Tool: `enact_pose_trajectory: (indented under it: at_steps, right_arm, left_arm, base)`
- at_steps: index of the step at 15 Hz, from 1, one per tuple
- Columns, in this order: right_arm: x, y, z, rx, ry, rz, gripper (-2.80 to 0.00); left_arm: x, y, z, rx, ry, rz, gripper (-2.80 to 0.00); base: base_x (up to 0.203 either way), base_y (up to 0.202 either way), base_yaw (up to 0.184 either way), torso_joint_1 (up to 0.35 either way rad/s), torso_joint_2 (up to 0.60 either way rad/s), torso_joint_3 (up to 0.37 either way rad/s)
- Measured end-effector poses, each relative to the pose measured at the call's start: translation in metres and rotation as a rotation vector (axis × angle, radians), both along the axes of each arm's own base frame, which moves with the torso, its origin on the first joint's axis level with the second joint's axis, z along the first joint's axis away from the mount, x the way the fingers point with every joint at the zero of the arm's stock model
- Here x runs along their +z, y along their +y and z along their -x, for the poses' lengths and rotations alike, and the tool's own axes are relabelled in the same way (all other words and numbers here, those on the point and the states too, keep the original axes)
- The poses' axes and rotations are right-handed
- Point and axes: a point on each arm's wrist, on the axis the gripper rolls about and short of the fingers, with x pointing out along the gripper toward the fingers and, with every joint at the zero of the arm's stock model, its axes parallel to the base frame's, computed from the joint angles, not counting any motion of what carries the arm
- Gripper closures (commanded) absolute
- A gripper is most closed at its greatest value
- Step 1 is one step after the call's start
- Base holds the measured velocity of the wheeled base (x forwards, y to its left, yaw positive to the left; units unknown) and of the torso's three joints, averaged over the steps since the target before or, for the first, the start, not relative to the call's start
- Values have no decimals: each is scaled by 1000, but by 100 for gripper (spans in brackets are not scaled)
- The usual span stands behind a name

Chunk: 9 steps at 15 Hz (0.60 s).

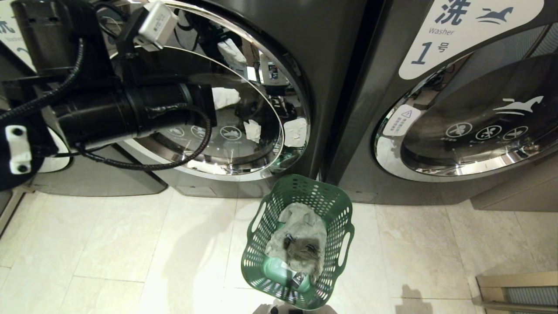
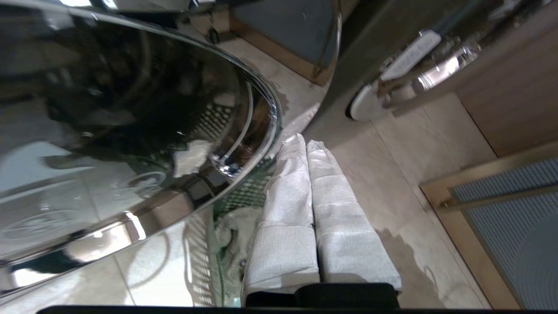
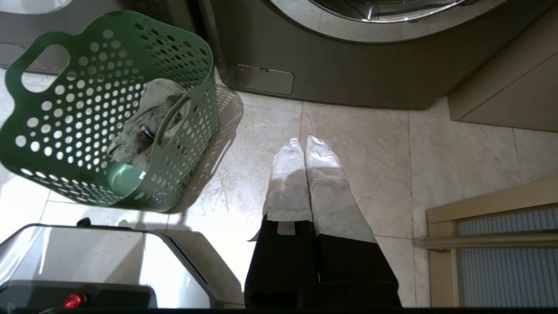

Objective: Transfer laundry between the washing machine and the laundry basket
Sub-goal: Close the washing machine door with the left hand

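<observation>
Green laundry basket (image 1: 301, 244) holding laundry (image 1: 301, 240) stands between both washers; left gripper (image 2: 307, 146), fingers pressed together, fronts the chrome door (image 1: 244, 109).

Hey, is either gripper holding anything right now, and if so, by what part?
Nothing is held. The left gripper is shut and empty beside the washing machine door; the right gripper is shut and empty over the floor.

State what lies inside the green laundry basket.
The laundry basket holds crumpled laundry, pale grey-beige with a darker grey-brown patch. Part of its green base shows; whatever lies beneath the cloth is hidden.
</observation>
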Motion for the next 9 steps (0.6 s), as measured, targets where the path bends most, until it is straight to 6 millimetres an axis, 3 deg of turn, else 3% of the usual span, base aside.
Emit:
enact_pose_trajectory:
  at_steps: [5,9]
  right_arm:
    - [0,0,0,1,0,1,0]
    - [0,0,0,-2,0,0,0]
  left_arm:
    - [-40,-57,-10,-132,20,-118,0]
    - [-73,-106,-18,-20,-34,-130,0]
  base:
    - [0,0,0,0,0,0]
    - [0,0,0,0,0,0]
